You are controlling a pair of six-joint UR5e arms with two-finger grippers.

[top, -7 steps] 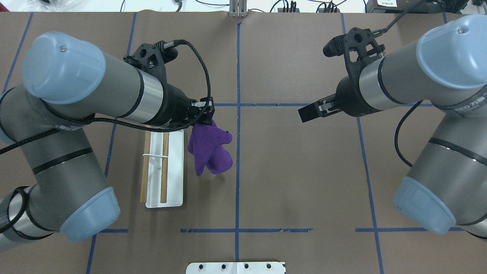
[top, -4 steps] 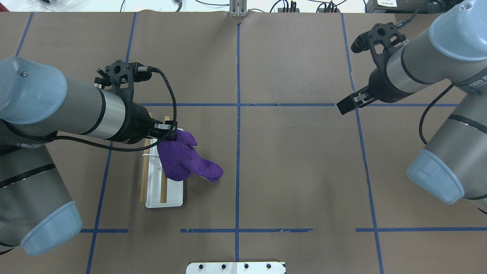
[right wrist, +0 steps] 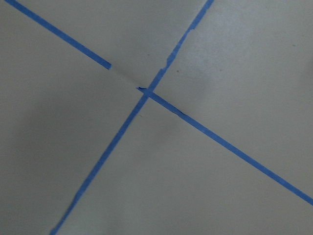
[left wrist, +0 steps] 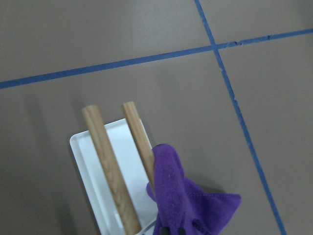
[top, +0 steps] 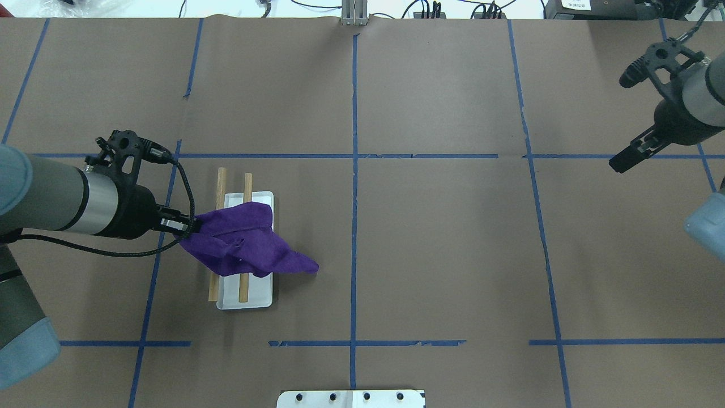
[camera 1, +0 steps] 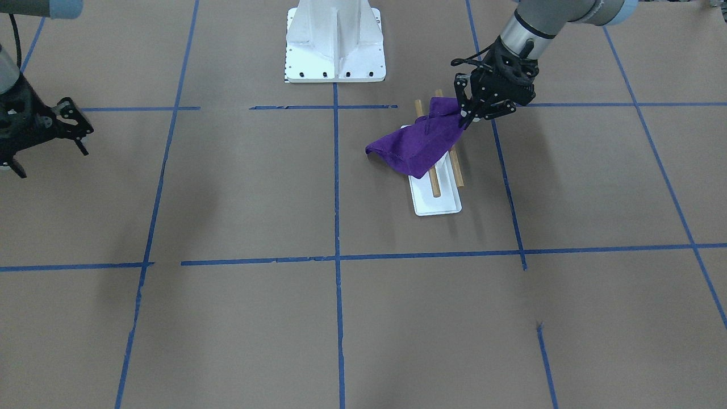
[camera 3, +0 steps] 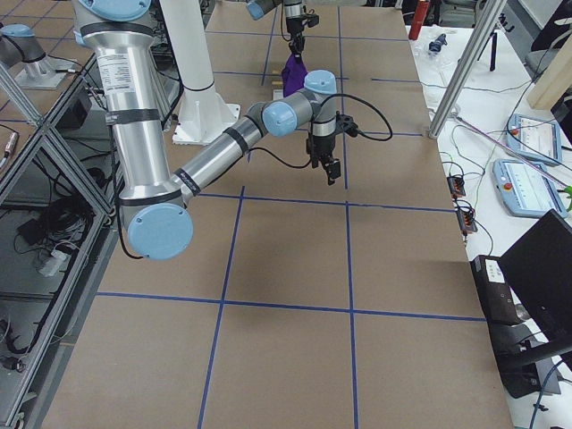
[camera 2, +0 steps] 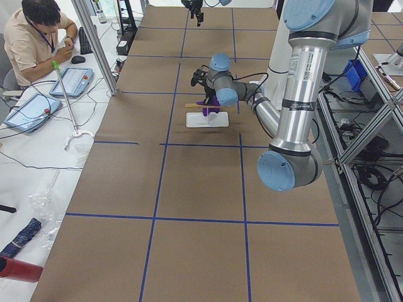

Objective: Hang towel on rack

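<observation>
The rack has two thin wooden dowels (top: 220, 180) over a small white tray (top: 249, 297); it also shows in the front view (camera 1: 437, 204) and the left wrist view (left wrist: 105, 147). A purple towel (top: 243, 243) lies across both dowels, its far tip reaching the table to the right of the tray. My left gripper (top: 190, 226) is shut on the towel's left edge, just left of the rack, and it also shows in the front view (camera 1: 463, 118). My right gripper (top: 620, 163) is open and empty, far off at the table's right side.
A large white bolted pedestal (camera 1: 335, 40) stands at the robot's side of the table, beyond the rack. Blue tape lines cross the brown table cover (top: 442, 243). An operator (camera 2: 38, 38) sits past the far edge in the left side view.
My left gripper has moved left across the rack, pulling the towel over both dowels. My right arm has drawn back to the right edge.
</observation>
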